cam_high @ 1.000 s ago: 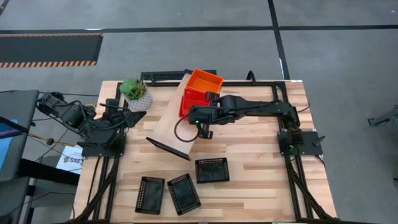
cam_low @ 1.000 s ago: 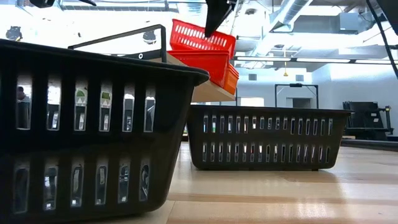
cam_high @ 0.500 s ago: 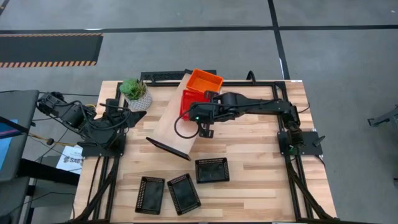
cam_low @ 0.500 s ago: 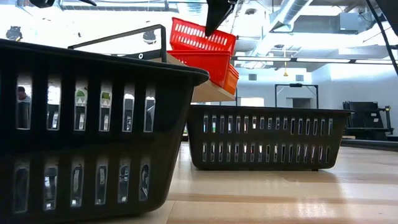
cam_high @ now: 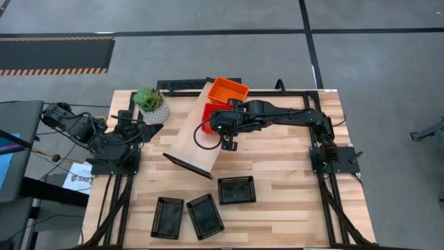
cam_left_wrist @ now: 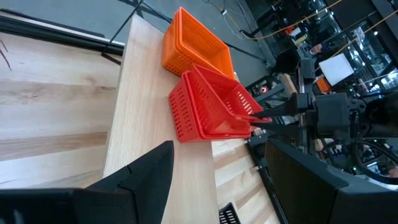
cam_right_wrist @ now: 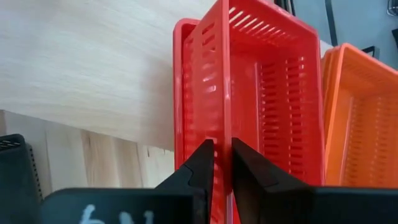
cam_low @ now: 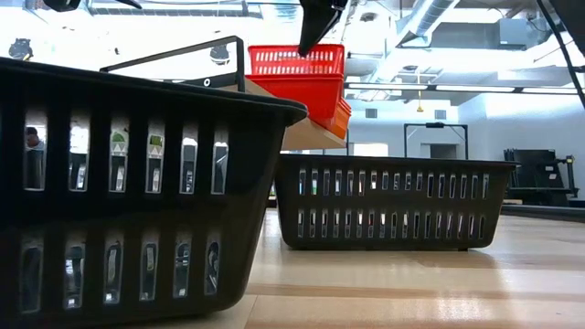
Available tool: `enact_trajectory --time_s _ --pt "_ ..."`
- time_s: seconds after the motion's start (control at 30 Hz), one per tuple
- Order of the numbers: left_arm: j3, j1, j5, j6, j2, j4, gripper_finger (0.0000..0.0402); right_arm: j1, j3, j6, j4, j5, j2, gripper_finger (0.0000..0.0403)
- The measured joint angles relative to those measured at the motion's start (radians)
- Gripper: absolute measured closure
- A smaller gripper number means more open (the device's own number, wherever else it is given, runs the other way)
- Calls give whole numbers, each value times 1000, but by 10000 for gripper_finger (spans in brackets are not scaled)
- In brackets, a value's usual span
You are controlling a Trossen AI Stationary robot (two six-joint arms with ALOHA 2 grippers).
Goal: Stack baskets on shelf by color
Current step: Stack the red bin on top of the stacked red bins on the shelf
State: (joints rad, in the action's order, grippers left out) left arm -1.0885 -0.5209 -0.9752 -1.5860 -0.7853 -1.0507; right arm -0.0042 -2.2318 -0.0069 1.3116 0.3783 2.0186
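A: Starting nearest us and taking the shelf point(cam_high: 198, 135) as our landmark, what do we have?

B: Three black baskets point(cam_high: 236, 189) sit on the tabletop point(cam_high: 291, 201) on the near side of the shelf, apart from it. We judge they wait there because the black pile is not yet begun.

A: And on the shelf itself?

B: The red baskets point(cam_right_wrist: 249, 93) sit nested at the shelf's far end, with the orange baskets point(cam_high: 228, 90) piled just beyond them at that end. Colours are kept in separate piles, as the task asks.

A: Why is the right gripper point(cam_right_wrist: 222, 163) there?

B: It hangs over the red pile with the top red basket's near wall between its fingers point(cam_right_wrist: 202, 165). The jaws stand only slightly apart; we cannot tell whether they pinch the wall or have let go. The top basket looks level in the pile from table height, so we judge it is being seated.

A: The left gripper point(cam_left_wrist: 205, 186)?

B: It waits off the shelf's left side near a potted plant point(cam_high: 151, 101), fingers wide apart, holding nothing.

A: Any writing?

B: A white mark on the right wrist, too partial to read; a printed sheet point(cam_high: 75, 179) beside the table, also illegible.
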Motion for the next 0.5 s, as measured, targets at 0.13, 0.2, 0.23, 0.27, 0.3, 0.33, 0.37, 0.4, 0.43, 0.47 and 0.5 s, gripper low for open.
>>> enact_trajectory --time_s 0.13,0.2,0.23,0.27,0.3,0.33,0.37,0.4,0.43,0.47,0.5 --pt "0 0 0 0 0 -10 160 -9 0 -22 -29 -14 0 335" --pt "0 0 0 0 0 -10 160 -12 0 -27 -40 -15 0 335" --pt "0 0 0 0 0 -10 160 -12 0 -32 -47 -15 0 334" --pt "0 0 0 0 0 -10 160 -12 0 -37 -52 -16 0 333" --pt "0 0 -1 0 0 -10 160 -12 0 -42 -54 -15 0 330" --pt "0 0 -1 0 0 -10 160 -12 0 -45 -58 -15 0 326" --pt "0 0 -1 0 0 -10 160 -12 0 -47 -60 -15 0 321" --pt "0 0 -1 0 0 -10 160 -12 0 -48 -58 -15 0 315" --pt "0 0 -1 0 0 -10 160 -12 0 -51 -54 -15 0 308" --pt "0 0 -1 0 0 -11 160 -12 0 -52 -49 -15 0 300" --pt "0 0 -1 0 0 -12 160 -12 0 -55 -44 -15 0 292"
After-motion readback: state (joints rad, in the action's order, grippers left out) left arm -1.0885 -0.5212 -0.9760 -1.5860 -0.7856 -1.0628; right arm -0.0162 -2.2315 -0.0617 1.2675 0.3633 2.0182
